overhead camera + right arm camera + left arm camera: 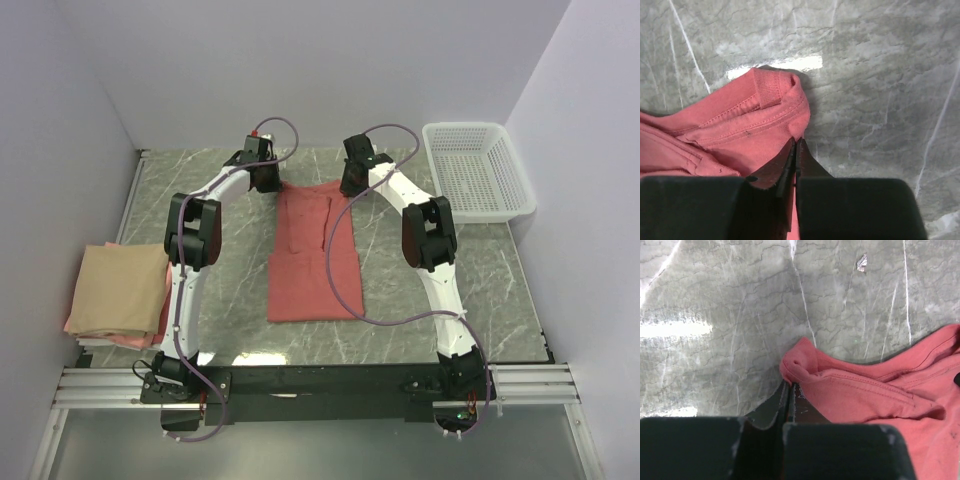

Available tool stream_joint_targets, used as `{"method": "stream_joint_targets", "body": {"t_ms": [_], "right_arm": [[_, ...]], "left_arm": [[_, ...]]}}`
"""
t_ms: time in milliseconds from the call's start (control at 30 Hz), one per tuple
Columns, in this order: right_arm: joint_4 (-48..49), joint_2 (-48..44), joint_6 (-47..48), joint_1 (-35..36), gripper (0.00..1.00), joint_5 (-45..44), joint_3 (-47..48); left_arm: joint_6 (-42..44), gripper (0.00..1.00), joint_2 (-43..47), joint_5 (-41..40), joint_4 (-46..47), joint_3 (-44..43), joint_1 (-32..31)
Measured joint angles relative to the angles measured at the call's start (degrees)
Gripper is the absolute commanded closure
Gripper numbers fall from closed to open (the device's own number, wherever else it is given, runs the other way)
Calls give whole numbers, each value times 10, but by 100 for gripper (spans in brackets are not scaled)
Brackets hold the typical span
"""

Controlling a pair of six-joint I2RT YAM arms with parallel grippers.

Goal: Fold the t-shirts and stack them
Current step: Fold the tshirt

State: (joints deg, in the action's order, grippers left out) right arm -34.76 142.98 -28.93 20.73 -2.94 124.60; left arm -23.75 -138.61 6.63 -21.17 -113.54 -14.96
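The salmon-red t-shirt (pixel 312 260) lies folded into a long strip in the middle of the table. My left gripper (pixel 265 178) is at its far left corner. In the left wrist view the left gripper (pixel 790 385) is shut, and the shirt's (pixel 875 395) corner is pinched at the tips. My right gripper (pixel 352 185) is at the far right corner. The right wrist view shows the right gripper (pixel 796 141) shut on the shirt's (pixel 740 130) hem next to the ribbed collar. A folded tan t-shirt (pixel 122 290) rests on a pink t-shirt (pixel 78 325) at the left edge.
A white mesh basket (pixel 478 170) stands at the far right corner of the grey marble table (pixel 470 280). Pale walls close in the table on the left, back and right. The right arm's cable arches over the red shirt.
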Motion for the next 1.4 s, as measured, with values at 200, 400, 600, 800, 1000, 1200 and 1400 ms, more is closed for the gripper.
{"method": "stream_joint_targets", "body": {"t_ms": [200, 400, 600, 800, 1000, 1200, 1400], "right_arm": [[14, -10, 1, 0, 100, -15, -21], [25, -31, 1, -4, 100, -23, -40], [36, -35, 3, -7, 100, -22, -40], [33, -33, 5, -9, 69, -21, -27], [42, -35, 15, -17, 51, -20, -22], [41, -54, 14, -19, 51, -20, -62], [40, -103, 14, -14, 52, -19, -125]], "left_arm": [[-10, 100, 15, 2, 29, 35, 8], [-21, 100, 25, 24, 37, 49, 29], [-26, 98, 25, 46, 42, 49, 39], [-31, 51, 22, 71, 45, 30, 49], [-54, 50, 56, 78, 86, 99, 65], [-67, 50, 111, 92, 112, 186, 57], [-70, 50, 128, 104, 132, 220, 27]]}}
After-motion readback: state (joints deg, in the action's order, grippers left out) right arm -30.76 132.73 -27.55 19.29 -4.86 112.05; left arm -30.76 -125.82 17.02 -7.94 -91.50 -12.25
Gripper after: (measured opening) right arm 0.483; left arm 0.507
